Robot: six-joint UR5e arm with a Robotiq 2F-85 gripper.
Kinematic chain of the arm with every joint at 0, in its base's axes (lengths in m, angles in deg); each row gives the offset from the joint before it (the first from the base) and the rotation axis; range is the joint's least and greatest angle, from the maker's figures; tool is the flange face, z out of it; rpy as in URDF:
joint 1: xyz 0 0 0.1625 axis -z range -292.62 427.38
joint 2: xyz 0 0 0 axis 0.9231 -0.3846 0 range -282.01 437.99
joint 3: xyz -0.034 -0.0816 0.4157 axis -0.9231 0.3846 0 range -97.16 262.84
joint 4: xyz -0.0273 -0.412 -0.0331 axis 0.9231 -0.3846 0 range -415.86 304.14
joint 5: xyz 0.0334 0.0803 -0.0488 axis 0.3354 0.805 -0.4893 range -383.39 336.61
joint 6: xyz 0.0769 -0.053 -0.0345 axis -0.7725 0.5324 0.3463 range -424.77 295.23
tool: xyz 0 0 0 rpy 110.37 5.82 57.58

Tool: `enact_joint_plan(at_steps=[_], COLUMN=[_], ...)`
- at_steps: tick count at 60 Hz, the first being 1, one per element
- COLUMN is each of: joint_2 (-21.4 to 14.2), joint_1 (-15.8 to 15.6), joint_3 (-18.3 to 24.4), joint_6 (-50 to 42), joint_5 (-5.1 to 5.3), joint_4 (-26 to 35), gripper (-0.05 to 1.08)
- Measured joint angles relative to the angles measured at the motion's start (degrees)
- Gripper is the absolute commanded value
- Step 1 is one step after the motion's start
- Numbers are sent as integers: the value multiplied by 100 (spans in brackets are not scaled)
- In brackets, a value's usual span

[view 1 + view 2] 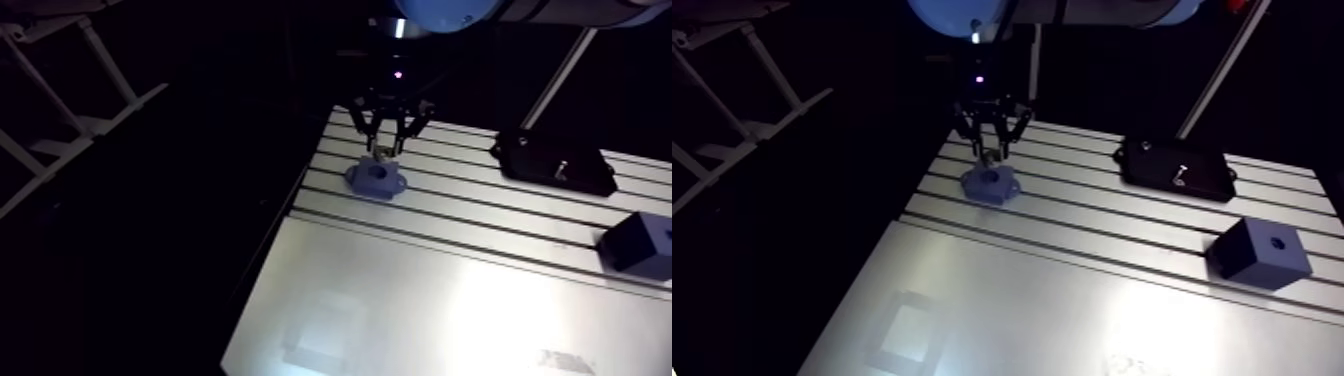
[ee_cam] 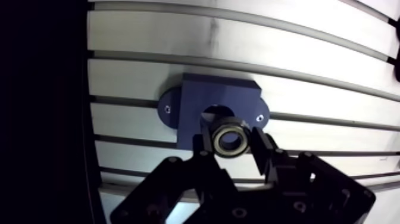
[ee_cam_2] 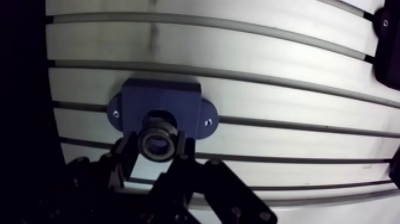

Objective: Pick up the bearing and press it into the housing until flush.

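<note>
A steel ring bearing point(image 2: 230, 138) is pinched between the two dark fingers of my gripper point(image 2: 231, 142), which is shut on it. Just under and ahead of it stands the blue housing point(image 2: 209, 98), a block with two screw ears and a round bore point(image 2: 215, 111), bolted to the slotted table. The bearing hangs a little above the bore, partly covering it in the wrist view. In the arm view the gripper point(image 1: 383, 146) comes straight down over the housing point(image 1: 377, 179) near the table's left edge.
A black flat fixture point(image 1: 1175, 168) lies at the back of the slotted table point(image 1: 1092, 240). A blue cube with a hole point(image 1: 1260, 252) sits to the right. The table's left edge runs close beside the housing.
</note>
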Motion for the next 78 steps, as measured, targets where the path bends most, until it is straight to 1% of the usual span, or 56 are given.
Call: enact_joint_plan(at_steps=[38, 78], joint_2=[118, 160], joint_1=[-33, -67], joint_3=[-101, -120], joint_6=[61, 98], joint_5=[-2, 8], joint_4=[-209, -237], gripper=[59, 59])
